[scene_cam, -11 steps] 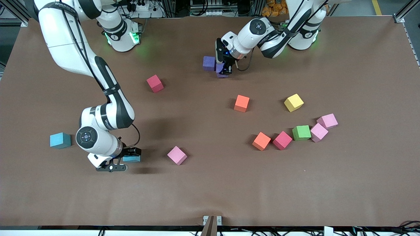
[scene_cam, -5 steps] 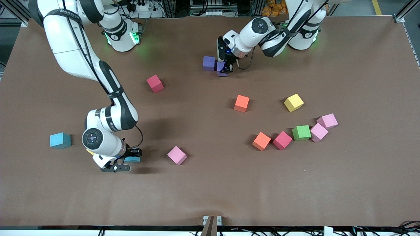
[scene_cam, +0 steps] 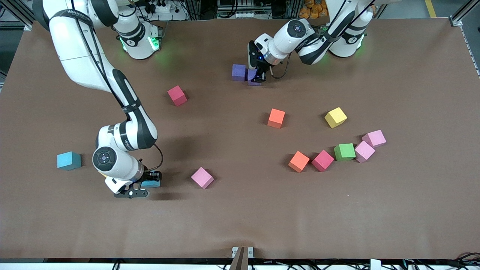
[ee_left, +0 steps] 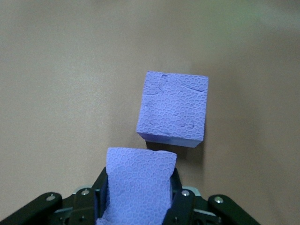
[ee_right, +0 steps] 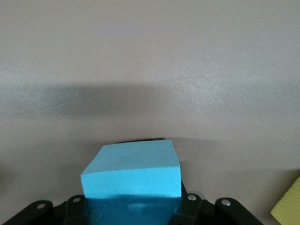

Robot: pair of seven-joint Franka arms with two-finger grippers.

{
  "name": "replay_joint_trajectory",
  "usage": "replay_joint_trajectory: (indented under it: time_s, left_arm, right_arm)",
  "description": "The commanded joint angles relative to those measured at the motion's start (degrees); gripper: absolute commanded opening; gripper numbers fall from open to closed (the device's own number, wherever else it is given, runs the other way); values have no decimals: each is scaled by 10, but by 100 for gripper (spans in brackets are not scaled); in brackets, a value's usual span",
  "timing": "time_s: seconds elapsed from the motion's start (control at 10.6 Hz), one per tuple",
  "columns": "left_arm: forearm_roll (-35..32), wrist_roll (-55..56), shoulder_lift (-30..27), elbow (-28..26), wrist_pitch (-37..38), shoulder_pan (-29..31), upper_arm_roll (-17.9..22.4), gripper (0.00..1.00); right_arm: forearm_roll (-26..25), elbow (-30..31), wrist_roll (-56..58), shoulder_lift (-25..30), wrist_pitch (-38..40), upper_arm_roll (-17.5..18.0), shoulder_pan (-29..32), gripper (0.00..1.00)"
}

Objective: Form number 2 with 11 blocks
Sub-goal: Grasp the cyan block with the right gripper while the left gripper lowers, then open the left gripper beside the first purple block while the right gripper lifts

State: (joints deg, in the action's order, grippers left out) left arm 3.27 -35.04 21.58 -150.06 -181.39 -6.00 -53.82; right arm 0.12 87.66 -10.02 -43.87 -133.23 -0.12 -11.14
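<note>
Progress looks early to us: left gripper [scene_cam: 258,77] fingers clamp a purple block [ee_left: 136,185] beside its purple twin [scene_cam: 238,72], right gripper [scene_cam: 144,186] fingers clamp a light blue block [ee_right: 133,180], the rest lie scattered on the bench [scene_cam: 240,217].

Brown counter [scene_cam: 240,210] carries loose cubes: light blue cube [scene_cam: 69,160], red cube [scene_cam: 177,95], purple cube [scene_cam: 238,72], orange cube [scene_cam: 276,118], yellow cube [scene_cam: 335,117], pink cube [scene_cam: 202,177]; a touching row of orange, red, green [scene_cam: 344,152], and two pink.
</note>
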Motion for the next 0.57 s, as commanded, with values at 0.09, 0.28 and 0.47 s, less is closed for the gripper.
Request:
replay_joint_trajectory:
  time_s: [0.09,0.28,0.47]
  left_arm:
    - [-12,-1,12,-6,-36,7,-16,23]
    - [-11,-1,18,-8,-50,6,-16,23]
    - [-11,-1,21,-9,-51,6,-16,23]
  right_arm:
    - [11,70,3,83,7,-1,2,50]
    - [11,108,2,123,10,0,3,50]
    - [11,129,6,146,10,-1,2,51]
